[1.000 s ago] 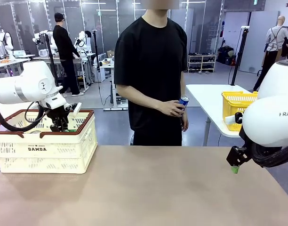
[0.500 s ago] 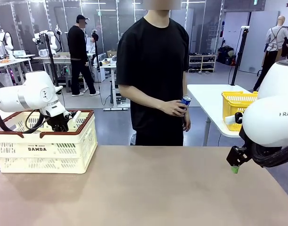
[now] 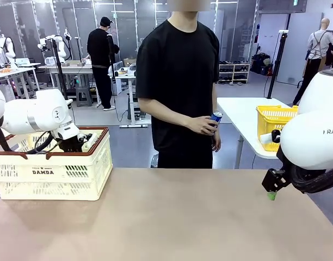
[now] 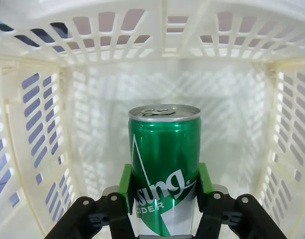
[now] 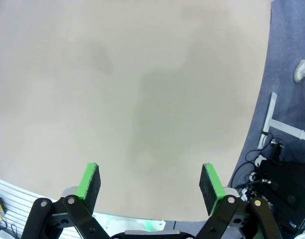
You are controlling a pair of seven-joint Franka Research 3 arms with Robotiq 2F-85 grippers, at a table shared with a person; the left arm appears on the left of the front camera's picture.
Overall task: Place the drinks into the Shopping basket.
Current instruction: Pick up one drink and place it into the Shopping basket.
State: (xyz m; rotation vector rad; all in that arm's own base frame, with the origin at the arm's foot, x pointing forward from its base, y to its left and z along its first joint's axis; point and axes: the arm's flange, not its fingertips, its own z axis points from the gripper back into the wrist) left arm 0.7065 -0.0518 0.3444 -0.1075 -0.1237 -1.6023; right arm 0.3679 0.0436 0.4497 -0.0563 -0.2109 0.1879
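In the left wrist view a green drink can (image 4: 165, 164) with white lettering stands upright between my left gripper's (image 4: 164, 186) green pads, shut on it, inside the cream slotted walls of the Shopping basket (image 4: 48, 134). In the front view that basket (image 3: 52, 171), with a reddish-brown rim and DAMDA lettering, sits at the table's left, and my left gripper (image 3: 79, 142) reaches down into it. A person holds a blue and white can (image 3: 213, 118) in one hand at the far side. My right gripper (image 3: 271, 191) hangs open over the table's right edge, with nothing between its pads (image 5: 91, 180).
A yellow mesh basket (image 3: 273, 120) stands on a white side table at the back right. The brown tabletop (image 3: 172, 217) stretches between the basket and my right gripper. The person stands just behind the table's far edge.
My left arm has lowered, taking the gripper and green can deeper into the basket. The right arm has stayed still. The person's can hand barely shifted.
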